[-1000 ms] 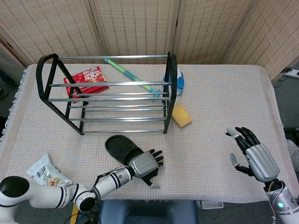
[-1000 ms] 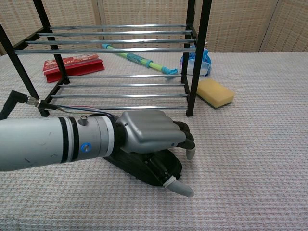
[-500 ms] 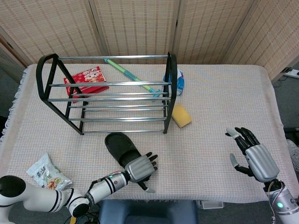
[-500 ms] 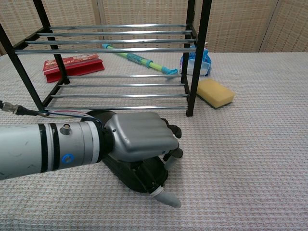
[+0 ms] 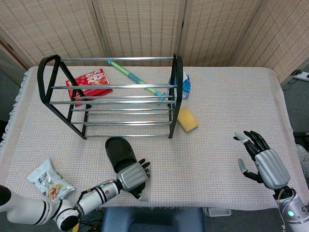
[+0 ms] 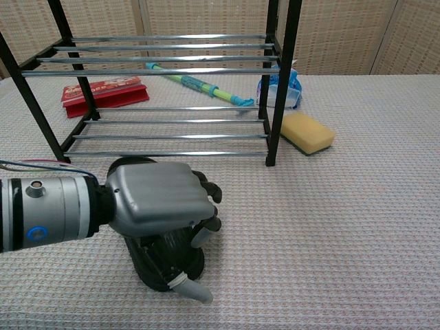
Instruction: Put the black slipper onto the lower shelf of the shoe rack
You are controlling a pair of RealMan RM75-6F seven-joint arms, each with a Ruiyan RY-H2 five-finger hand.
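The black slipper (image 5: pixel 118 151) lies on the tablecloth just in front of the black shoe rack (image 5: pixel 175 87), its toe pointing at the rack. My left hand (image 5: pixel 131 176) covers the slipper's near end and grips it, fingers curled over the top and thumb low at the front. In the chest view the left hand (image 6: pixel 158 199) hides most of the slipper (image 6: pixel 161 260). The rack's lower shelf (image 6: pixel 172 136) of chrome bars holds nothing. My right hand (image 5: pixel 263 162) hovers open at the table's right front, far from the slipper.
Behind the rack lie a red box (image 5: pixel 89 83) and a green-blue stick (image 5: pixel 135 76). A blue-white packet (image 5: pixel 186 85) and a yellow sponge (image 5: pixel 188 120) sit by the rack's right end. A snack bag (image 5: pixel 48 181) lies at the front left, near the table edge.
My left hand has pulled back toward the front left, and the slipper has swung with it, its toe now pointing more squarely at the rack. The right hand has stayed put.
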